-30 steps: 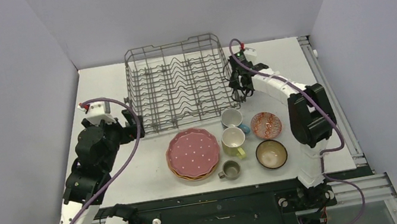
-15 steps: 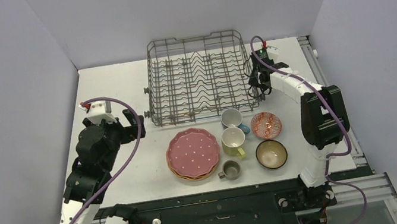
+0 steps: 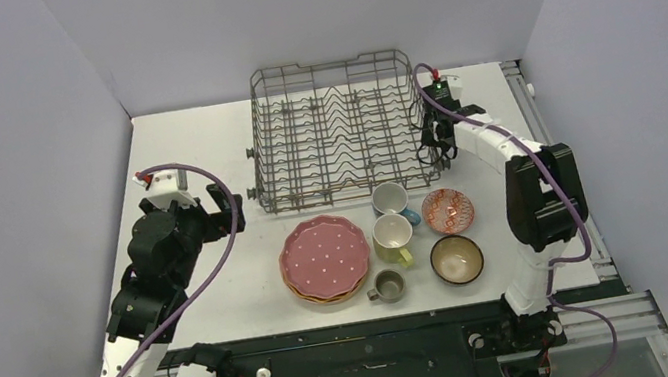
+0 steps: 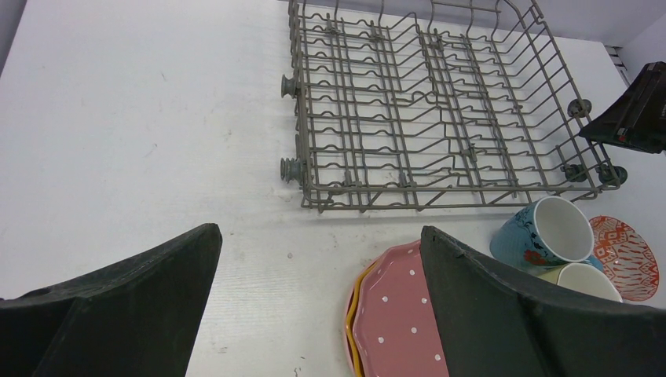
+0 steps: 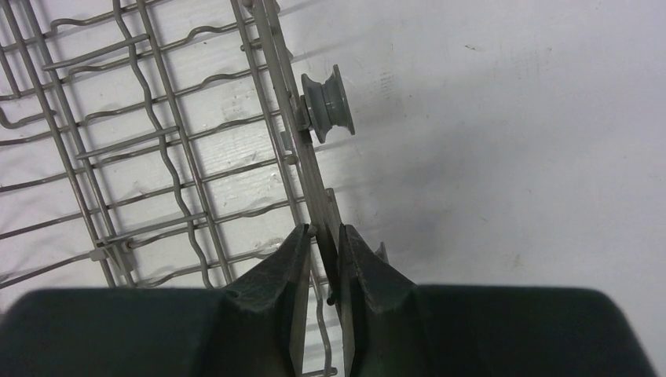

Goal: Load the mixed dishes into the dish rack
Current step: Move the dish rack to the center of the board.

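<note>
The grey wire dish rack point(image 3: 340, 187) stands at the back of the table, with no dishes in it. My right gripper point(image 3: 431, 138) is shut on the rack's right side wall; in the right wrist view its fingers pinch the side rail point(image 5: 302, 149) just below a wheel point(image 5: 326, 106). In front of the rack sit a stack of dotted plates with a pink one on top point(image 3: 325, 257), a blue mug point(image 3: 393, 199), a yellow mug point(image 3: 392, 237), a small grey-olive mug point(image 3: 388, 285), a red-patterned bowl point(image 3: 447, 210) and a dark brown bowl point(image 3: 456, 259). My left gripper point(image 3: 222, 209) hangs open left of the plates.
White table with grey walls on three sides. The left wrist view shows the rack's left wheels point(image 4: 291, 166), the plate stack point(image 4: 397, 314) and the blue mug point(image 4: 542, 232) ahead of the open left gripper point(image 4: 320, 232). A metal rail point(image 3: 546, 145) runs along the table's right edge.
The right gripper has dragged the dish rack to the right, mostly in the first half second, then barely. The left arm and the dishes have stayed put.
</note>
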Robot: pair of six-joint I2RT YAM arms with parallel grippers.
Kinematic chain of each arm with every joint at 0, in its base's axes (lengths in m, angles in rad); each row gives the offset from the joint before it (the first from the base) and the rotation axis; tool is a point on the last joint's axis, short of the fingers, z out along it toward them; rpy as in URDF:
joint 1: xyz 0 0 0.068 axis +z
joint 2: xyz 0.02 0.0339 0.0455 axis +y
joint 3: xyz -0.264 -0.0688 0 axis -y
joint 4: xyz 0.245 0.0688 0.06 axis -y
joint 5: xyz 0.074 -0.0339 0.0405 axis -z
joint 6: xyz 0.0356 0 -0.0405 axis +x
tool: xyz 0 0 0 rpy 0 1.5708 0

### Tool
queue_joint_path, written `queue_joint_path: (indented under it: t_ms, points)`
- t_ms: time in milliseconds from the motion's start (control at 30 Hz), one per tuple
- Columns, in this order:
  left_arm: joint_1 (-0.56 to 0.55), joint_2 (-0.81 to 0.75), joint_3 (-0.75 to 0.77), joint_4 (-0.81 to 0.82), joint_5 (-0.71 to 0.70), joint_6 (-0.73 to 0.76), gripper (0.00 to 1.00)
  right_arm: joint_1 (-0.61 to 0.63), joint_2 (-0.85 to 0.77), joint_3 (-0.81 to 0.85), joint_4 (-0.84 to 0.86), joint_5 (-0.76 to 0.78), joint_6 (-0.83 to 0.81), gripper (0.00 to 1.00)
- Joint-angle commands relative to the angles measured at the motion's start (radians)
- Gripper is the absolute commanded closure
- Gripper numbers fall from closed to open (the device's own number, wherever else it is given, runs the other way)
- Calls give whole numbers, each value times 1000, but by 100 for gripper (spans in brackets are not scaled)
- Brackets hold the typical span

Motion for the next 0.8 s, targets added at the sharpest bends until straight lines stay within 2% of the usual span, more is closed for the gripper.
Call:
queue_joint_path:
  t_ms: [0,433,767]
  points:
    - [7,-4,32,39,6,-4,4,37,20,46,31,74,-35,100]
    - [7,-7,32,39,1,-3,4,123,48,91,58,14,-30,100]
    - [7,-6,32,39,1,-3,4,167,72,150,27,-23,-101,100]
